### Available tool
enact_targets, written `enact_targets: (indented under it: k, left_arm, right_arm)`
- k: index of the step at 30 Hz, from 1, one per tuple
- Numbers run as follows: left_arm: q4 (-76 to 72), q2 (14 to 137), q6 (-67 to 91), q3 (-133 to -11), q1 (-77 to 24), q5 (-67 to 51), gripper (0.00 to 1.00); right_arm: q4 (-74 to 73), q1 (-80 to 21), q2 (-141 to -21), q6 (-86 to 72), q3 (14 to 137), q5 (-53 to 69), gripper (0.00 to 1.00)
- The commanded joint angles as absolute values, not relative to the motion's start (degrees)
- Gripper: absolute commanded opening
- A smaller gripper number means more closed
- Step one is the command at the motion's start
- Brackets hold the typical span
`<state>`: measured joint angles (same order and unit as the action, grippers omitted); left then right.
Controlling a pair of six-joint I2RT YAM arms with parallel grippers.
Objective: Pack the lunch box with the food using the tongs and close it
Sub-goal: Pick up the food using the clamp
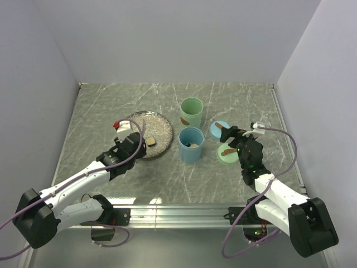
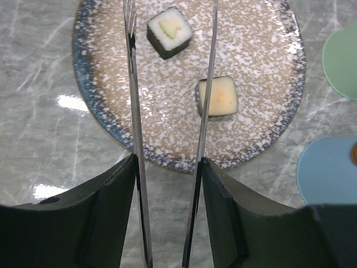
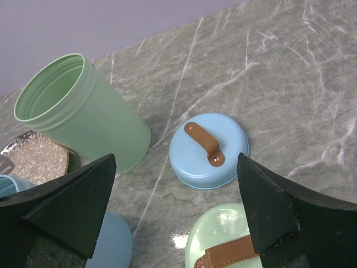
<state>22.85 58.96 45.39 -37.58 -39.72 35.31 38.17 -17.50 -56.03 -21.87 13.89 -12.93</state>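
Picking a cube off the plate with the tongs is, by judgement, the step in hand.

- Left jaws: standing roughly half closed and pressing on both arms of the tongs (image 2: 135, 111) from outside. The two arms are running forward over the plate (image 2: 167, 134), spread apart, with their tips passing out of the wrist view.
- Food: two cubes are lying on the plate. The green-centred cube (image 2: 170, 32) is sitting between the tong arms and, so far as shows, touching neither. The beige-topped cube (image 2: 218, 97) is lying near it, one edge passing under the closer tong arm. A further piece seems to be resting inside the blue container (image 1: 189, 153).
- Right jaws: gaping wide, holding nothing and hanging above the blue lid (image 3: 192, 170). The green lid (image 3: 217, 223) and the green container (image 3: 89, 117) are sitting close by on the desk (image 1: 234, 106).
- Handling note: the tongs are needing to come down with the green-centred cube midway between the tips, then be squeezed gently and evenly. Too hard a pinch is likely squashing the piece or shooting it out. The beige-topped cube is risking a nudge, so shifting slightly away from it before closing is advisable.
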Motion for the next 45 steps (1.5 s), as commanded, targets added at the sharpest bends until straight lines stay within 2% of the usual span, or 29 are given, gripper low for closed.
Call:
enact_targets:
  k: [1,23,35,41,45]
  left_arm:
    - [16.1,59.8,42.7,-37.4,-39.1,32.3,0.56]
    - [17.1,66.6,43.8,-37.2,-36.7,32.0,0.53]
    - [18.8,60.3,44.0,-35.8,-36.7,29.4,0.40]
    - [19.7,58.8,43.9,-36.1,-36.7,29.7,0.27]
    - [20.1,57.7,43.8,-36.9,-36.7,30.3,0.25]
  right_arm:
    - [40.3,-17.9,-55.6,-21.9,15.1,-13.0,0.96]
    - [40.2,-17.9,-56.5,-22.0,15.6,-12.9,0.96]
    - [39.9,-17.9,-56.3,-22.0,15.6,-13.0,0.96]
    - [39.8,-17.8,-55.7,-22.0,15.4,-13.0,0.96]
    - [39.6,-17.9,-55.2,-22.1,15.2,-13.1,0.96]
